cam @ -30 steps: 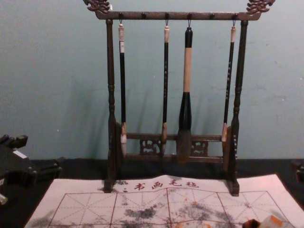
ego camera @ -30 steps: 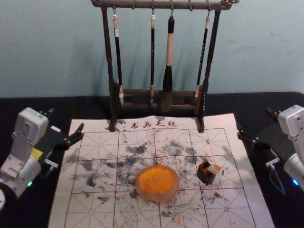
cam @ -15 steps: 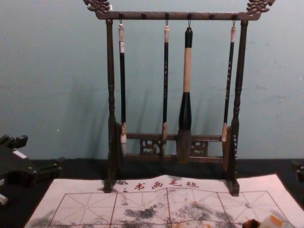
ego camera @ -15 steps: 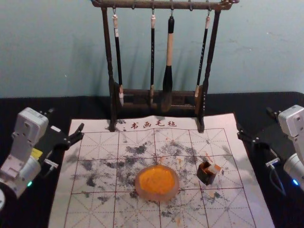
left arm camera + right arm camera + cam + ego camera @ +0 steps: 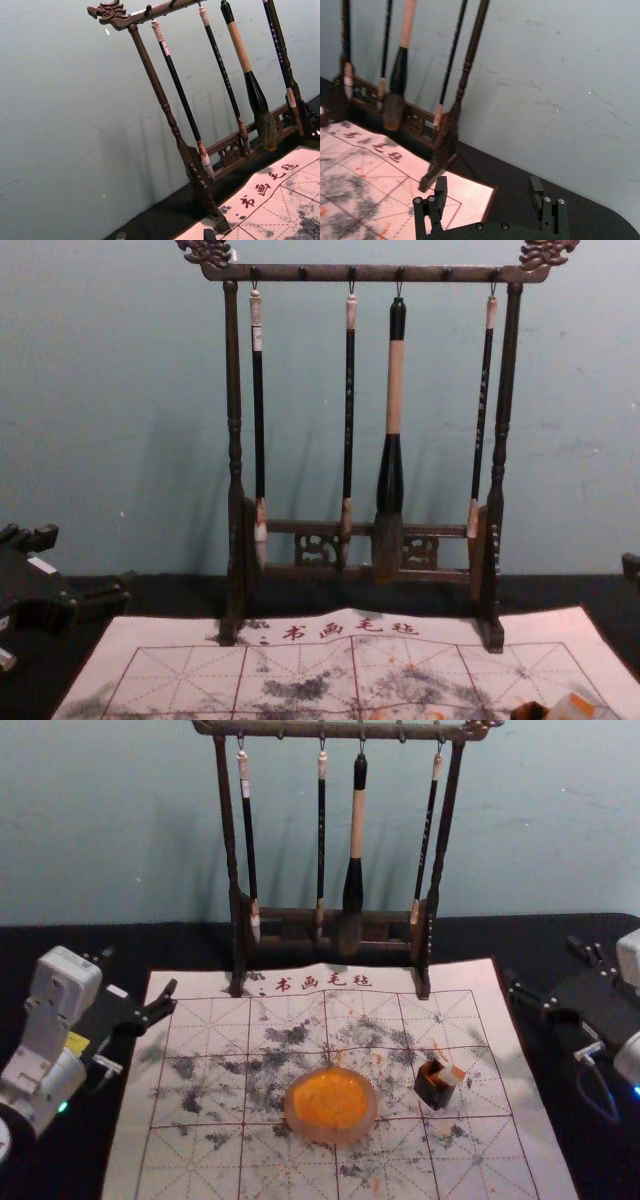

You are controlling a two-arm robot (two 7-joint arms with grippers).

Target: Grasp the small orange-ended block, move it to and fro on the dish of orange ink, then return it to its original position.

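Left gripper [image 5: 138, 974]: positioned over the black table [image 5: 190, 948], beside the left edge of the mat. Its fingers stand apart; the jaw is open.

Mat [image 5: 130, 1160]: lies flat on the table, printed with a red grid and marked with grey and orange stains.

Rack [image 5: 230, 830]: dark, upright, with its feet at the far edge of the mat. Four brushes [image 5: 357, 820] hang from its top bar; the thickest is third from the left.

Dish [image 5: 303, 1122]: round, rests on the mat nearer the robot than the rack, and contains orange ink [image 5: 332, 1096].

Holder [image 5: 434, 1091]: small, dark and box-shaped, stands on the mat to the right of the dish and apart from it.

Block [image 5: 452, 1074]: seated at the holder, tilted, with its orange end projecting toward the right.

Right gripper [image 5: 543, 964]: positioned beside the right edge of the mat, well apart from the block. In the right wrist view, the right gripper [image 5: 487, 189] is open, its two fingers spread wide.
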